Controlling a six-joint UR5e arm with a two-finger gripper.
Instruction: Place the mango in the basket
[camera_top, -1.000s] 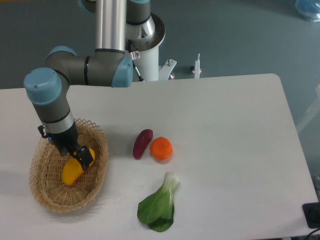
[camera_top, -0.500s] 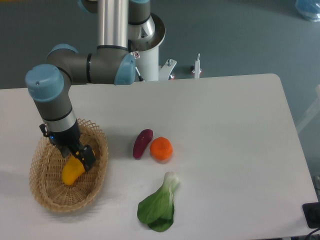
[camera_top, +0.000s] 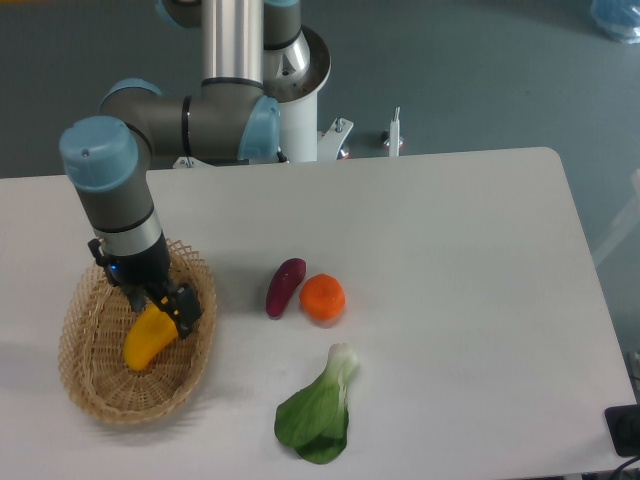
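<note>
- The glossy yellow-orange oblong mango (camera_top: 147, 337) lies inside the oval tan wicker basket (camera_top: 95, 392), near the tabletop's left edge.
- The black two-finger gripper (camera_top: 172, 308) sits at the mango's upper end; its jaws have let go of the fruit.
- Risk: a finger could snag the basket's open-weave rim and tip it.
- Well apart, toward the tabletop's middle, lie 1 small purple eggplant (camera_top: 285, 286) and 1 round orange fruit (camera_top: 322, 298).

Yellow-orange mango (camera_top: 147, 337), tan woven basket (camera_top: 95, 395), purple eggplant (camera_top: 285, 286), orange fruit (camera_top: 322, 297), green leafy vegetable (camera_top: 316, 414)
</note>
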